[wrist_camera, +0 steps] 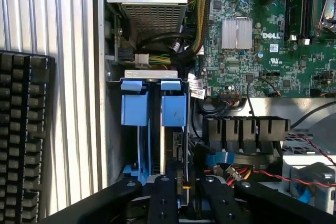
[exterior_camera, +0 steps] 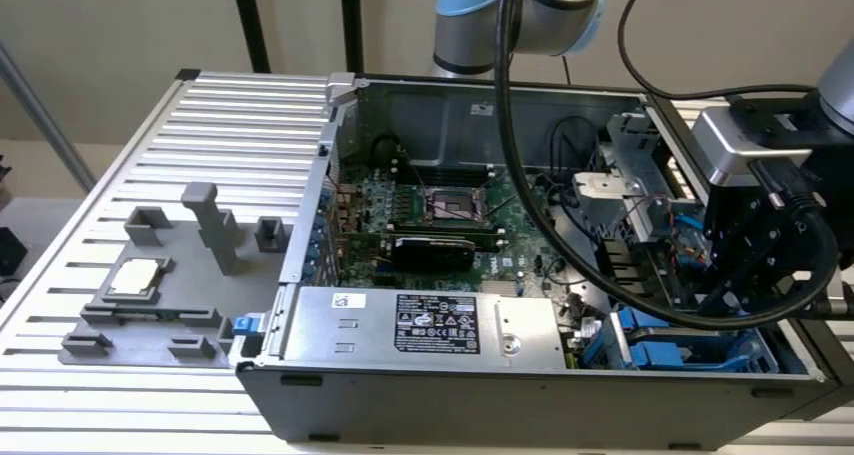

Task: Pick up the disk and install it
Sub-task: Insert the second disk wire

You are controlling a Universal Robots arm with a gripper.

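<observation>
The disk point(wrist_camera: 174, 109) stands on edge in the drive bay at the case's corner. It has a dark body and a bright blue carrier tab at its far end. My gripper point(wrist_camera: 185, 182) is over the near end of it, its two black fingers point(wrist_camera: 161, 199) close together on either side of the disk's edge, shut on it. A second blue carrier point(wrist_camera: 135, 103) sits right beside it in the same bay. In the exterior view my gripper point(exterior_camera: 737, 305) hangs over the blue bay point(exterior_camera: 663, 353) at the exterior view's lower right.
The open computer case point(exterior_camera: 534, 400) holds a green motherboard point(exterior_camera: 441, 210), a silver power-supply box point(exterior_camera: 414, 325), a black fan shroud point(wrist_camera: 244, 129) and loose cables. A grey fixture with a small CPU chip point(exterior_camera: 138, 278) lies outside it. A black keyboard point(wrist_camera: 21, 140) flanks the case.
</observation>
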